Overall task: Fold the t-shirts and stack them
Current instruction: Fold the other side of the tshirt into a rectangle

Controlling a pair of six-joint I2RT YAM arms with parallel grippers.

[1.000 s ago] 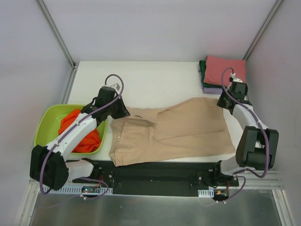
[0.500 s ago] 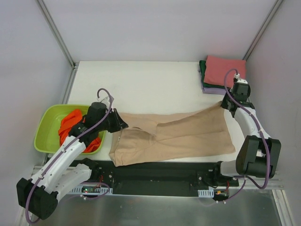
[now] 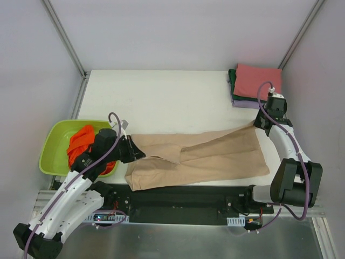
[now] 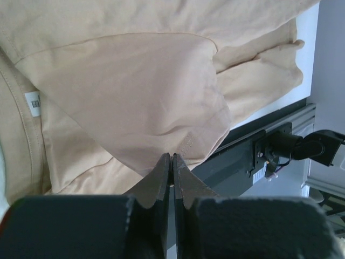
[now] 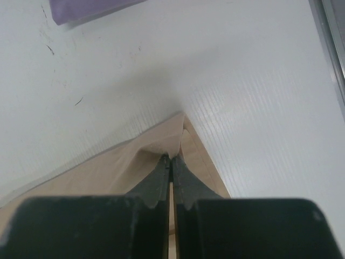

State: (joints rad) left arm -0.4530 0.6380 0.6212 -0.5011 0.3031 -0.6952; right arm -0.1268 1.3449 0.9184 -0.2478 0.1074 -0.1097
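Note:
A beige t-shirt point(image 3: 215, 156) lies stretched across the front of the white table point(image 3: 161, 97), its top layer doubled over. My left gripper point(image 3: 139, 152) is shut on the shirt's left edge; the left wrist view shows the fingertips point(image 4: 172, 157) pinching a fold of beige cloth point(image 4: 135, 81). My right gripper point(image 3: 257, 123) is shut on the shirt's far right corner, and the right wrist view shows the jaws point(image 5: 171, 158) closed on that corner point(image 5: 172, 135). An orange t-shirt point(image 3: 81, 141) sits crumpled in the basin. A folded pinkish-red shirt point(image 3: 259, 80) tops a stack over dark green point(image 3: 232, 81) and lavender point(image 3: 243, 102) ones.
The lime-green basin point(image 3: 54, 143) stands at the left edge beside my left arm. The black base rail point(image 3: 183, 199) runs along the near edge under the shirt's hem. The lavender shirt's edge point(image 5: 91, 8) shows beyond the right gripper. Frame posts rise at both back corners.
Both grippers moved toward the near edge with the beige shirt's far edge, the left one further. The shirt now forms a narrower, tauter band.

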